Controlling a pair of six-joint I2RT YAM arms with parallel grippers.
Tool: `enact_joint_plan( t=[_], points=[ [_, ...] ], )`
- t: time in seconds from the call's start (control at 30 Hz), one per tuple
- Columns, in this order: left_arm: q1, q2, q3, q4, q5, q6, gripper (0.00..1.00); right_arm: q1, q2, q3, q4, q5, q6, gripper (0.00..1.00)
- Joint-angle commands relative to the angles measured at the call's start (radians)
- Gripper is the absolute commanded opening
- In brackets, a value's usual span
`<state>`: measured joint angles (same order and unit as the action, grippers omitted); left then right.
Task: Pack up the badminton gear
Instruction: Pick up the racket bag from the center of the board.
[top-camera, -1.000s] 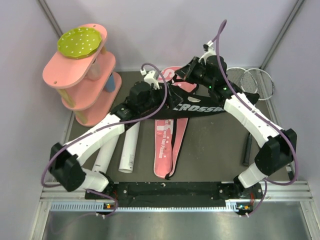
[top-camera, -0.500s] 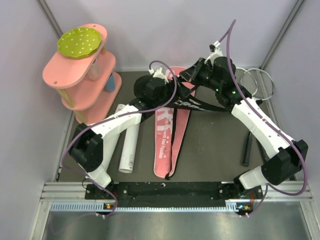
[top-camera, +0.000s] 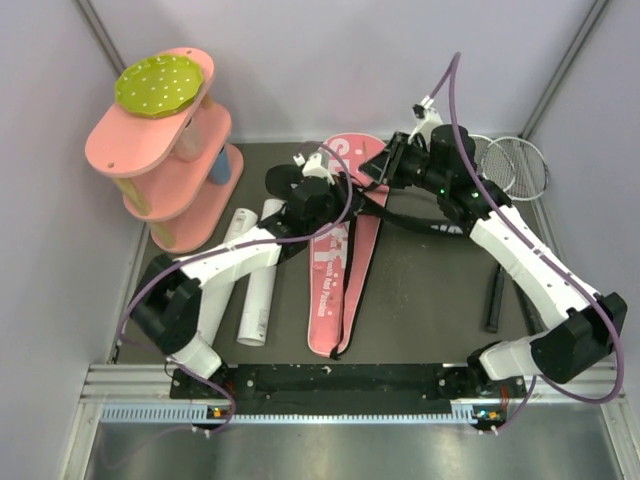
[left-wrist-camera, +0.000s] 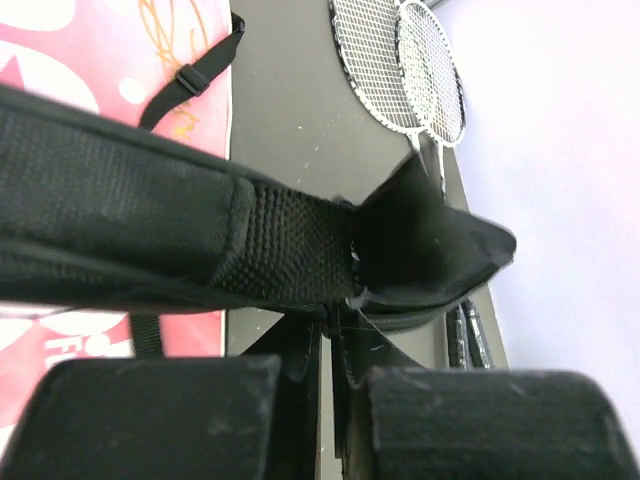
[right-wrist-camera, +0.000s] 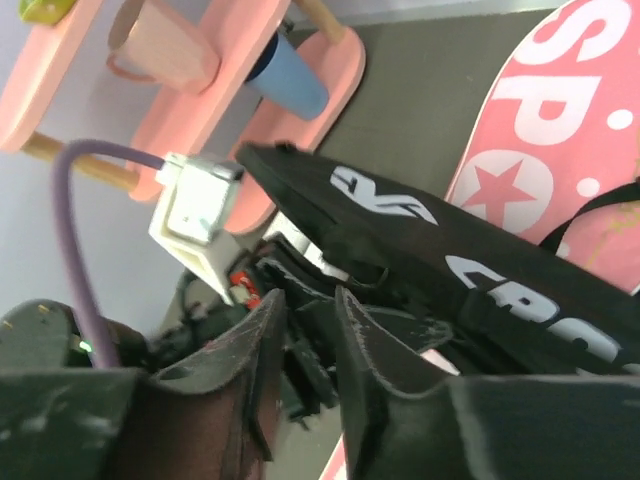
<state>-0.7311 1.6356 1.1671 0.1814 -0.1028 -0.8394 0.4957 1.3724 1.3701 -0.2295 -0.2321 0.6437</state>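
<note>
- At 8 o'clock, nearest: two white tubes (top-camera: 258, 290) are seen lying side by side, untouched and still unpacked.
- At centre: the pink bag (top-camera: 332, 275) is laid flat, its long axis running toward 12 o'clock.
- At 11 o'clock: the left gripper (left-wrist-camera: 335, 375), wide open half a second ago, is now clenched. The padded edge of a separate black bag (left-wrist-camera: 150, 220) is pinched between its pads.
- At 12 to 1 o'clock: the right gripper (right-wrist-camera: 310, 335), clamped tight a second ago, is now slightly parted. Nothing is clearly seen between its jaws, and the black bag lies just beyond them.
- Judgement: the black bag is being handed from right to left, so the bag can be held open and the right arm freed to fetch gear.
- At 2 o'clock, farthest: two rackets (top-camera: 512, 165) are left lying, outside both bags. Packing is judged barely begun.
</note>
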Motion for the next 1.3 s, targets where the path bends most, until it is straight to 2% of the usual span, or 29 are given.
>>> enact_joint_plan(
  t=[0.0, 0.07, 0.1, 0.13, 0.17, 0.3, 0.43, 0.53, 0.7, 0.87, 1.03, 1.13, 1.2, 1.27],
  points=[
    [0.035, -0.202, -0.061, 0.104, 0.098, 0.170, 0.00, 0.012, -0.006, 0.093, -0.237, -0.178, -0.260, 0.39],
    [0.079, -0.238, -0.066, 0.058, 0.249, 0.191, 0.00, 0.012, 0.002, 0.125, -0.336, -0.181, -0.370, 0.43],
    [0.099, -0.261, -0.064, 0.047, 0.311, 0.204, 0.00, 0.012, -0.012, 0.116, -0.372, -0.174, -0.397, 0.52],
    [0.139, -0.273, -0.066, 0.030, 0.383, 0.210, 0.00, 0.012, -0.024, 0.100, -0.405, -0.170, -0.445, 0.54],
    [0.156, -0.284, -0.064, 0.008, 0.461, 0.217, 0.00, 0.012, -0.059, 0.072, -0.427, -0.155, -0.469, 0.55],
    [0.214, -0.333, -0.041, -0.104, 0.601, 0.310, 0.00, 0.017, -0.116, -0.011, -0.442, -0.174, -0.556, 0.57],
    [0.259, -0.342, -0.041, -0.094, 0.744, 0.324, 0.00, 0.069, -0.136, -0.048, -0.439, -0.087, -0.605, 0.56],
    [0.272, -0.341, -0.041, -0.091, 0.794, 0.333, 0.00, 0.070, -0.144, -0.068, -0.424, -0.076, -0.585, 0.57],
    [0.298, -0.310, -0.052, -0.019, 0.903, 0.310, 0.00, 0.070, -0.124, -0.137, -0.354, -0.222, -0.589, 0.59],
    [0.317, -0.274, -0.046, 0.010, 0.986, 0.290, 0.00, 0.072, -0.122, -0.192, -0.277, -0.265, -0.570, 0.57],
    [0.317, -0.246, -0.037, 0.039, 1.006, 0.254, 0.00, 0.090, -0.128, -0.204, -0.225, -0.243, -0.555, 0.54],
    [0.317, -0.240, -0.038, 0.055, 1.003, 0.223, 0.00, 0.121, -0.134, -0.222, -0.217, -0.257, -0.549, 0.57],
    [0.317, -0.235, -0.035, 0.066, 0.999, 0.197, 0.00, 0.144, -0.133, -0.241, -0.196, -0.225, -0.544, 0.60],
    [0.317, -0.234, -0.032, 0.076, 1.002, 0.174, 0.00, 0.178, -0.131, -0.275, -0.162, -0.172, -0.533, 0.58]
  ],
)
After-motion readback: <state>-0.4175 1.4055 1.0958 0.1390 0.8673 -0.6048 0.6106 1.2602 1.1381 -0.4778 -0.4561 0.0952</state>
